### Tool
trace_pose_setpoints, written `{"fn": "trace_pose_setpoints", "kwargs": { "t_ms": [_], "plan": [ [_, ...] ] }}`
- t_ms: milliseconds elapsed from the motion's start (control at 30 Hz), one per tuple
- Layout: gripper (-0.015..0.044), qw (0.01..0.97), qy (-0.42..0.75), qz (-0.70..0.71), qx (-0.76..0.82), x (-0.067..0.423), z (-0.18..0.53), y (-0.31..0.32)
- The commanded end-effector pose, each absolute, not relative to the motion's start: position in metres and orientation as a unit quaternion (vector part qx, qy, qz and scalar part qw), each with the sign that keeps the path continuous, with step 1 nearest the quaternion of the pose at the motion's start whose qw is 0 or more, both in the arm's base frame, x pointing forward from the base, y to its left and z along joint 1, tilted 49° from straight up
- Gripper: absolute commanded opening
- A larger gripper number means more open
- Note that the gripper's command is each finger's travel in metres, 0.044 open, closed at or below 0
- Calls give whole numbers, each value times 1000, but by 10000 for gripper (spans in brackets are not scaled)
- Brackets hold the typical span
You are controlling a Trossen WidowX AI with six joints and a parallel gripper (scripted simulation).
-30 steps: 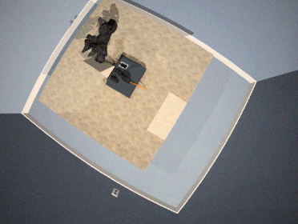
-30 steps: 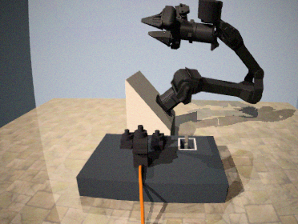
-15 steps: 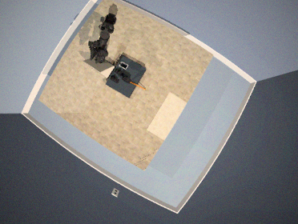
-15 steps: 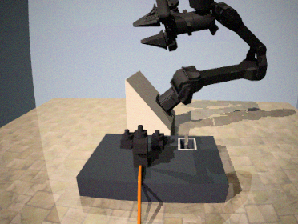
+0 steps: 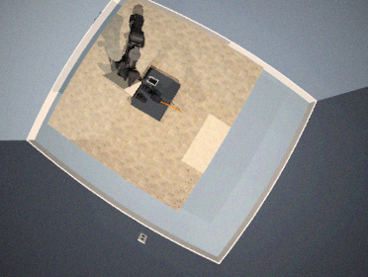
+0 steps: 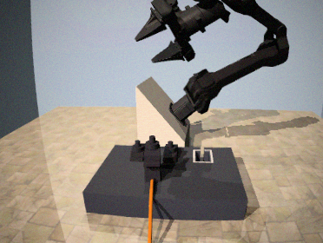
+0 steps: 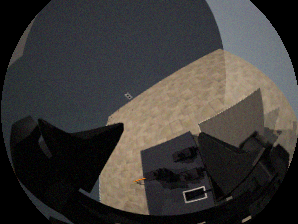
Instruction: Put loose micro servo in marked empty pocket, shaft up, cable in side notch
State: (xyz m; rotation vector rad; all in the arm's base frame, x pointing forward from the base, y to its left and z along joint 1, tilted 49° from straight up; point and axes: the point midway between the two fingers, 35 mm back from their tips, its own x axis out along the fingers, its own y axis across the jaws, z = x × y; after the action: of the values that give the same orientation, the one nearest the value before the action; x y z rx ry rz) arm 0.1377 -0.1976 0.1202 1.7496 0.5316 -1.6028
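Observation:
The dark deck block (image 6: 204, 191) (image 5: 168, 89) (image 7: 156, 159) lies on the tiled floor. Its marked pocket (image 6: 202, 161) (image 5: 152, 80) (image 7: 194, 195) has a white outline and sits near the deck's back right. The micro servo (image 6: 152, 160) is dark, with an orange cable (image 6: 151, 208) (image 5: 170, 105) (image 7: 140, 180) running off the deck's front. It stands on the deck left of the pocket, between two other dark servos (image 6: 137, 152) (image 6: 170, 153). My gripper (image 6: 145, 49) (image 7: 160, 131) is open and empty, high above the deck.
A beige wedge (image 6: 149, 108) stands behind the deck, and the arm's lower link (image 6: 195, 93) leans beside it. A pale rectangle (image 5: 207, 143) lies on the floor away from the deck. Tall blue-grey walls border the floor.

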Motion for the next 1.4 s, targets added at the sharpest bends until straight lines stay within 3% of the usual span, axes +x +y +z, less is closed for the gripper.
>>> {"fn": "trace_pose_setpoints", "kwargs": {
  "t_ms": [0, 700, 1367],
  "plan": [
    [440, 300, 220, -606, 703, 156, 115, -193],
    [440, 36, 289, -577, 763, 238, 84, -157],
    [440, -262, 305, -596, 695, 304, 51, -109]
  ]
}}
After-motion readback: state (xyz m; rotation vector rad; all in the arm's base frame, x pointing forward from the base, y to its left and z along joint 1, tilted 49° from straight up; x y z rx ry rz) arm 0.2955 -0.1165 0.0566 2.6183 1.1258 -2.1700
